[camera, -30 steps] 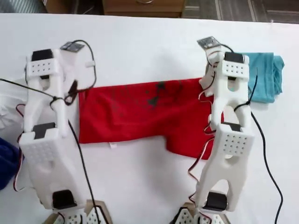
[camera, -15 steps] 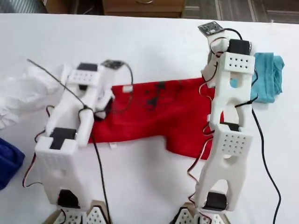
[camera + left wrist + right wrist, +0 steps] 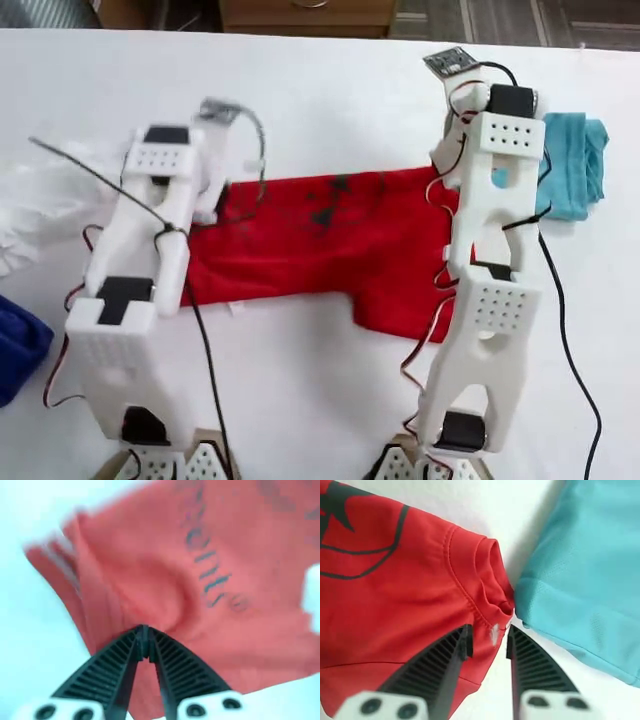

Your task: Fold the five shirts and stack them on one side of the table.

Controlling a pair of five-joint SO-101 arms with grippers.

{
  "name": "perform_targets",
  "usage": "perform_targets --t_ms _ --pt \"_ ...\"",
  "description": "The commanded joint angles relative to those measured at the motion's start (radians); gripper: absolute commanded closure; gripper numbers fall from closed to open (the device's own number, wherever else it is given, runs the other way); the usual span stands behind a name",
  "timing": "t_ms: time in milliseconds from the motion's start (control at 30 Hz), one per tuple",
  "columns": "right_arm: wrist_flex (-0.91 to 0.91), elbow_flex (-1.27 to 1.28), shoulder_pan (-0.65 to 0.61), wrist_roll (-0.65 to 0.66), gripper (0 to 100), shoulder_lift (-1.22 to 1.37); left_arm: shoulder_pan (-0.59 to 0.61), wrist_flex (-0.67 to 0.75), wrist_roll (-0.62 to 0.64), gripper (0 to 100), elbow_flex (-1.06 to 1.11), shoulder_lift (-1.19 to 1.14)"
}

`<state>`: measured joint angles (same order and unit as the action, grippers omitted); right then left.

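Red cloth shirt with dark print [image 3: 320, 250]: flat across the centre of the white table [image 3: 320, 90]. Long axis runs 9 to 3 o'clock, and one flap drops toward 5 o'clock.

Left gripper [image 3: 144, 641]: at the red shirt's 9 o'clock end. Jaws are pressed together on a pinch of red fabric, and the cloth is puckered into ridges around the tips.

Right gripper [image 3: 487, 640]: at the red shirt's 3 o'clock end. Jaws stand narrowly apart, straddling the stitched edge, with nothing clamped.

Folded teal cloth shirt [image 3: 575, 165]: at 2 o'clock, just beside the red shirt's edge. Cannot tell whether the two touch.

Crumpled white cloth [image 3: 40, 200]: at 9 o'clock, by the table edge.

Dark blue cloth [image 3: 18, 345]: at 8 o'clock, cut off by the frame.
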<state>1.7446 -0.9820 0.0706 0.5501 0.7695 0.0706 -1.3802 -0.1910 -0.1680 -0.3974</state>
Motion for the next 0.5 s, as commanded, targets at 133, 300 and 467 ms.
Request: perform_targets --t_ms 133,300,467 --pt "0.021 -0.035 -0.031 -0.014 88.6 -0.004 -0.026 0.239 0.068 98 -0.185 -0.101" --pt "0.018 0.012 -0.131 -0.043 88.6 -0.004 -0.018 0.255 0.091 98 -0.266 -0.279" --pt "-0.028 0.058 -0.177 -0.048 88.7 0.041 -0.018 0.143 0.126 98 -0.433 -0.348"
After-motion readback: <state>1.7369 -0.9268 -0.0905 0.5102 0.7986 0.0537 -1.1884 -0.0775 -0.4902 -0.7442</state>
